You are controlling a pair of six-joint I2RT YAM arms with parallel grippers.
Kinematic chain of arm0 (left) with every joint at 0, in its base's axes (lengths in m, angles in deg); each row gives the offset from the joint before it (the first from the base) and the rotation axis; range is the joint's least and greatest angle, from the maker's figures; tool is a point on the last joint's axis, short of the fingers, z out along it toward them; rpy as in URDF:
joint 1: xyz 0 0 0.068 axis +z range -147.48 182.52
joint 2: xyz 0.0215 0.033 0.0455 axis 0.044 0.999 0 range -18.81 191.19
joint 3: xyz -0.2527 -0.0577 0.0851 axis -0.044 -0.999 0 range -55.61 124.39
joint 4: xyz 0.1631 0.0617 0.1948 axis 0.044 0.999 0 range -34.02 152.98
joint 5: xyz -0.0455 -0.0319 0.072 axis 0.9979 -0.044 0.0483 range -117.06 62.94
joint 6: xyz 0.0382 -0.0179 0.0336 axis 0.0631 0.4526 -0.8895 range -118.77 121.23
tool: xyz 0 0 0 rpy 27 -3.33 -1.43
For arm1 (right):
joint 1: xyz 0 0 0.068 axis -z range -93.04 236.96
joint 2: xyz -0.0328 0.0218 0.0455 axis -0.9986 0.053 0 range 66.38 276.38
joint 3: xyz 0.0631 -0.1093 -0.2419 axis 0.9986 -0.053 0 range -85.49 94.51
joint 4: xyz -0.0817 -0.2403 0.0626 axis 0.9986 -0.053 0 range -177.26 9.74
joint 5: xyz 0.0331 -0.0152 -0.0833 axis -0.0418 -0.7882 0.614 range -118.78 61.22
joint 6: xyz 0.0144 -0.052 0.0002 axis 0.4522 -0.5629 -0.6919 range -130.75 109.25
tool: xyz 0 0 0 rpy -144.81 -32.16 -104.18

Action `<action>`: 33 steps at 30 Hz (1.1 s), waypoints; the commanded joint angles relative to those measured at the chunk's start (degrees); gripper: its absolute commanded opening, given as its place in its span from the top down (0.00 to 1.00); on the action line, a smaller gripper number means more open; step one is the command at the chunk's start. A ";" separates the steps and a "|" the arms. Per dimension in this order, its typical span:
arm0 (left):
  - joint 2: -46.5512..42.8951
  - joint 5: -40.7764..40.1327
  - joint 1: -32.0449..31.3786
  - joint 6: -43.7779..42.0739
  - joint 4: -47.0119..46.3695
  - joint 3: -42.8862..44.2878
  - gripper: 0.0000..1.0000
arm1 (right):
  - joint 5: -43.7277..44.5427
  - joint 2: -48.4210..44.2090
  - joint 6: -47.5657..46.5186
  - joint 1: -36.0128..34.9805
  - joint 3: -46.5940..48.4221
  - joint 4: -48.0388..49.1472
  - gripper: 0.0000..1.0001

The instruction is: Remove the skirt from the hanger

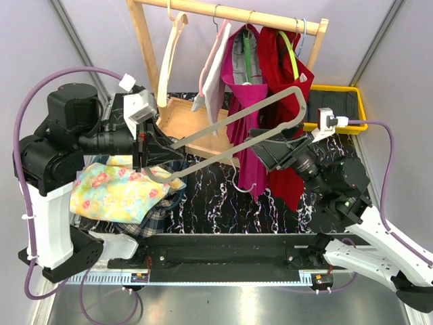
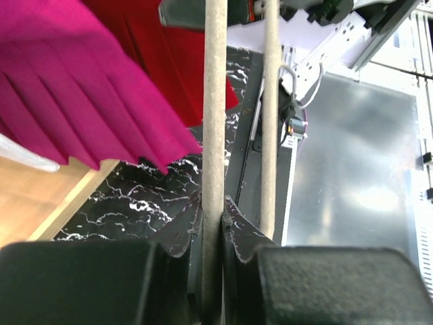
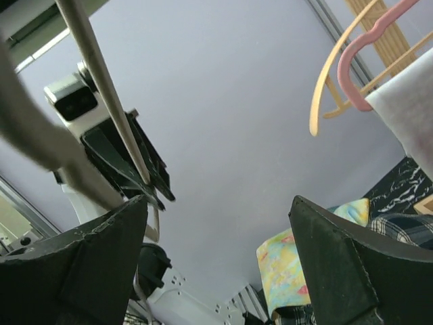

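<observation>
Left gripper [image 2: 212, 210] jaws clamped tight on the grey hanger [image 2: 215, 101] mid-table [image 1: 210, 196]. Right gripper [image 3: 218, 203] jaws gape wide, empty. Magenta skirt [image 2: 74, 88] hangs toward the far edge.

The left arm [image 1: 64, 135] at nine o'clock and right arm [image 1: 338, 186] at four o'clock are black with white links and purple cables [image 1: 88, 68].

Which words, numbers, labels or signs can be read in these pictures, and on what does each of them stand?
No text can be read in any view.
White strip at the bottom of the top view: fine marks like a scale, too small to read.
Hanger: no print shows on it.
</observation>
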 commanded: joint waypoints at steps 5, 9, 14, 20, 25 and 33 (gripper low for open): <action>3.08 3.39 3.42 4.85 2.30 9.71 1.00 | -0.73 -2.40 -2.66 -1.45 -1.78 -6.13 0.06; 2.47 4.27 3.86 5.20 1.60 7.16 1.00 | -0.73 -2.93 -3.45 -1.54 -0.91 -6.04 0.06; 1.50 4.88 4.21 5.11 1.34 4.79 1.00 | -2.40 -0.48 -3.53 -1.54 1.99 -2.18 0.07; 0.80 5.50 4.30 5.29 1.34 2.33 1.00 | -4.33 4.27 -3.45 -1.54 5.15 5.20 0.08; 0.54 5.76 4.39 5.29 1.25 1.62 1.00 | -5.12 7.17 -2.83 -1.54 6.21 10.04 0.11; -0.69 5.24 4.47 3.80 1.69 -2.59 1.00 | -4.95 7.62 -1.52 -1.54 6.56 13.12 0.45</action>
